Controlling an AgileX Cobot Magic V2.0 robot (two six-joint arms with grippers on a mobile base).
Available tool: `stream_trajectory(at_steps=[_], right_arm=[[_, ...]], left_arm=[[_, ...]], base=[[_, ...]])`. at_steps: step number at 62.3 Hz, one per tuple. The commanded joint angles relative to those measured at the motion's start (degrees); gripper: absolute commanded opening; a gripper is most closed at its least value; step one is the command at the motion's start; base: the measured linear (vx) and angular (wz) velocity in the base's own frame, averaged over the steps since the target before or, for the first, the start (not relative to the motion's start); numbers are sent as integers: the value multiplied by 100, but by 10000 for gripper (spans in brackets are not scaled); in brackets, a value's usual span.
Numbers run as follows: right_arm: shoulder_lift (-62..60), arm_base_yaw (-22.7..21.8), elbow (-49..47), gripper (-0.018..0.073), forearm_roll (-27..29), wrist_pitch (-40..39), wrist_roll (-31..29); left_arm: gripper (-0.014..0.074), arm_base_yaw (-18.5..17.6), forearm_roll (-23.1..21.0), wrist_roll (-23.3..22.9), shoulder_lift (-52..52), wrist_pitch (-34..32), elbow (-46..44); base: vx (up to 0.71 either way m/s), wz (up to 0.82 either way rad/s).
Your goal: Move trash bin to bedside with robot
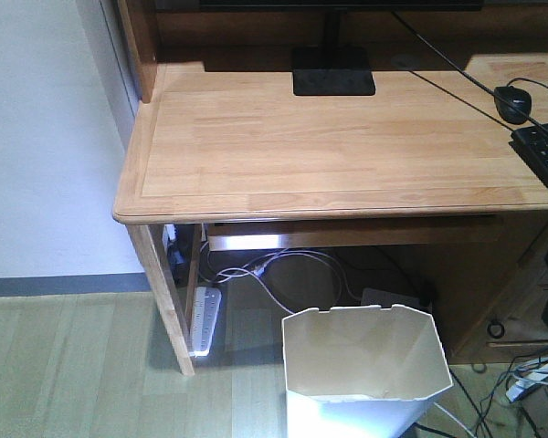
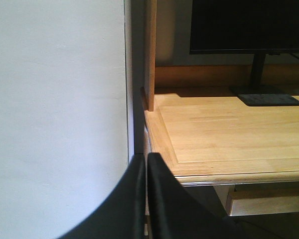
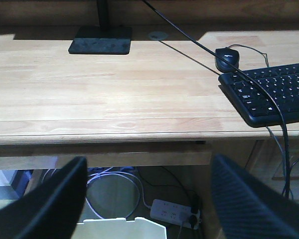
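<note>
The trash bin point(image 1: 365, 360) is seen standing upright on the floor point(image 1: 64, 365) just in front of the counter point(image 1: 329, 137), so the bedside, which appears in no view, is not yet reached. The right gripper point(image 3: 148, 164) is held spread wide above the bin's rim, apparently so that one side can be taken. The left gripper point(image 2: 145, 194) is clenched on nothing and held beside the wall point(image 2: 55, 99), seemingly out of the way.

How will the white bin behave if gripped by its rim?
The bin looks thin-walled with nothing visible inside, so probably light. It narrows toward the base, so a high push may tip it. Its thin rim may flex.
</note>
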Motion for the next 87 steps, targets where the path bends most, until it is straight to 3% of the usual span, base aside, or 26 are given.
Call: stream_trajectory(at_steps=[1, 8, 25, 31, 53, 70, 87], right_arm=[[57, 3, -195, 560, -47, -530, -42], [82, 3, -215, 559, 265, -467, 144], [1363, 3, -1344, 559, 205, 987, 144], [1950, 3, -1676, 559, 205, 1109, 144], [4026, 3, -1880, 559, 205, 610, 110], [5522, -29, -1880, 559, 205, -271, -55], [7175, -683, -1897, 559, 250, -1309, -154]], left_arm=[[-6, -46, -18, -52, -56, -445, 162], [-6, -46, -18, -52, -56, -445, 162], [-6, -46, -18, -52, -61, -445, 162], [-6, -46, -18, -52, -61, -445, 162], [-6, -46, -18, -52, -61, -445, 162], [-6, -46, -18, -52, -61, -445, 162], [-6, -46, -18, -52, -61, -445, 162]], base=[[0, 0], [0, 0], [0, 0], [0, 0], [0, 0], [0, 0], [0, 0]])
